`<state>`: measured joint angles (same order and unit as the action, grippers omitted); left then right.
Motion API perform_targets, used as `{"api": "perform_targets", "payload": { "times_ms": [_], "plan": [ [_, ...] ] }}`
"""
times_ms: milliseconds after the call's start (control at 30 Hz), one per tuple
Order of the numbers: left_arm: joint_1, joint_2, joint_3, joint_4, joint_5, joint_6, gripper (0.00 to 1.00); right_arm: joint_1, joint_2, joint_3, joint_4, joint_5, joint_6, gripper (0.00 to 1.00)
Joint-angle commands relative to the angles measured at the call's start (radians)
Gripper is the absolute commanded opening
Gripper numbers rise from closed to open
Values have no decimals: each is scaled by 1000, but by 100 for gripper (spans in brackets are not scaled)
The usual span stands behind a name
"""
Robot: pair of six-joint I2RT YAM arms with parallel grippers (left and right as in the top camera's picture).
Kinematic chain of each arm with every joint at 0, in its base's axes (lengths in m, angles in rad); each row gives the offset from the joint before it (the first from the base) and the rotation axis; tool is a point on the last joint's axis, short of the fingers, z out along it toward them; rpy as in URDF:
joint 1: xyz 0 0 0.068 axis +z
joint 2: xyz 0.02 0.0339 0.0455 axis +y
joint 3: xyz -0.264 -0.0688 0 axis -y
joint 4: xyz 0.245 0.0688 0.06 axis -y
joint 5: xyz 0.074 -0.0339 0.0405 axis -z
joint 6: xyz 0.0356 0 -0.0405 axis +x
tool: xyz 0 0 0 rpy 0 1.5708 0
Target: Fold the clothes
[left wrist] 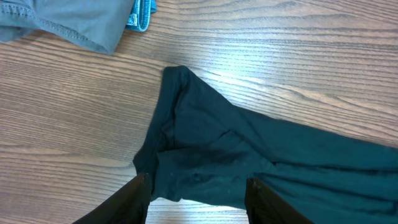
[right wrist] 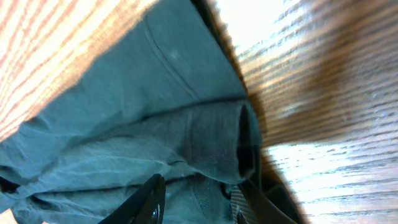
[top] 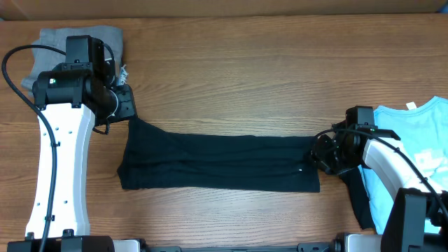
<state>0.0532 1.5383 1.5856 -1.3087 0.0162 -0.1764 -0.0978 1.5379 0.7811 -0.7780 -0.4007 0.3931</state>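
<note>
The black T-shirt (top: 217, 161) lies on the table as a long band running left to right. My left gripper (top: 126, 106) stands at its far left corner. In the left wrist view that gripper (left wrist: 199, 199) is open, with the bunched edge of the shirt (left wrist: 249, 149) lying well below its fingers (left wrist: 140, 198) and bare wood behind it. My right gripper (top: 323, 155) is at the shirt's right end. In the right wrist view its jaws (right wrist: 199, 202) stand apart over a thick fold of the black cloth (right wrist: 124, 112).
A grey folded garment (top: 70, 38) lies at the back left corner, behind my left arm; its hem (left wrist: 62, 22) shows beside a light blue edge (left wrist: 140, 15). A light blue T-shirt (top: 413, 154) with white print lies at the right edge, under my right arm.
</note>
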Motion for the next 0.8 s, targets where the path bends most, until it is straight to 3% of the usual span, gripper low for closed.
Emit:
{"api": "perform_targets", "payload": {
  "times_ms": [0, 267, 567, 767],
  "plan": [
    [3, -7, 12, 4, 11, 16, 52, -5, -18, 54, 2, 18, 4, 38],
    [3, -7, 12, 7, 11, 16, 53, -59, -18, 64, -26, 62, -56, 41],
    [3, -7, 12, 24, 11, 16, 54, -131, -17, 60, -70, 50, -137, 53],
    [3, -7, 12, 23, 11, 16, 54, -126, 35, 18, -51, 13, -140, 70]
  ]
}}
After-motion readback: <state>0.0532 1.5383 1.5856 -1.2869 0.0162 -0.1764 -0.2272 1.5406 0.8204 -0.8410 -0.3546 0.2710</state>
